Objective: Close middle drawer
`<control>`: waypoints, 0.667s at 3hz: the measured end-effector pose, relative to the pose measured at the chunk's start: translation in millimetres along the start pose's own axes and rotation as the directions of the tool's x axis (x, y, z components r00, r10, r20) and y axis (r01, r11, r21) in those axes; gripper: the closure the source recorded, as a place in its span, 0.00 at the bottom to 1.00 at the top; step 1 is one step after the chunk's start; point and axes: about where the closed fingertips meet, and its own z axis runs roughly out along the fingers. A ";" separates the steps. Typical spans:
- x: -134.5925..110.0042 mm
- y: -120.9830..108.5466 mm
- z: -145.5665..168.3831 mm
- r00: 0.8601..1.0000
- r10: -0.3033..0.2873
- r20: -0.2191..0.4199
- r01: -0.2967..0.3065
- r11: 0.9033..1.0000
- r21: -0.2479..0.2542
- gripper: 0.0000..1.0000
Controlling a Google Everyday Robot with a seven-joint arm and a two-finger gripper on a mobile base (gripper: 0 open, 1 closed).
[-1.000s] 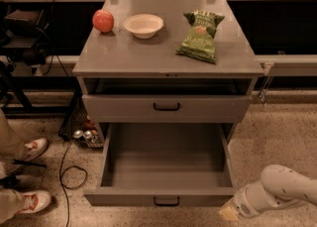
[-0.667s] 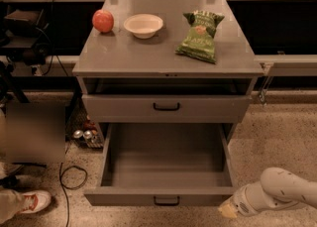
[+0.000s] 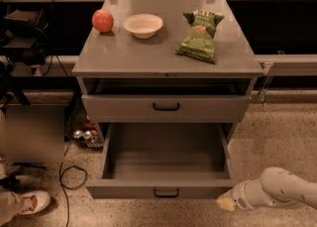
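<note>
Moved: gripper [image 3: 226,204] barely shifted, low at near right, just beside open drawer [image 3: 166,164].
Drawer state: pulled far out, handle [image 3: 166,192] free.
Grip: cannot tell.

Edging the gripper [image 3: 225,204] a shade up and left, lower right of the frame, nearer the front right corner of the open drawer [image 3: 166,189]. Over at the left edge, now hiding the upper white shoe behind a blurred grey patch [image 3: 34,133].
</note>
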 end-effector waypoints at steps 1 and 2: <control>-4.7 -4.3 4.8 0.999 0.001 0.036 -0.001 1.000 0.009 1.00; -17.5 -13.6 14.5 0.995 -0.013 0.095 0.011 1.000 0.023 1.00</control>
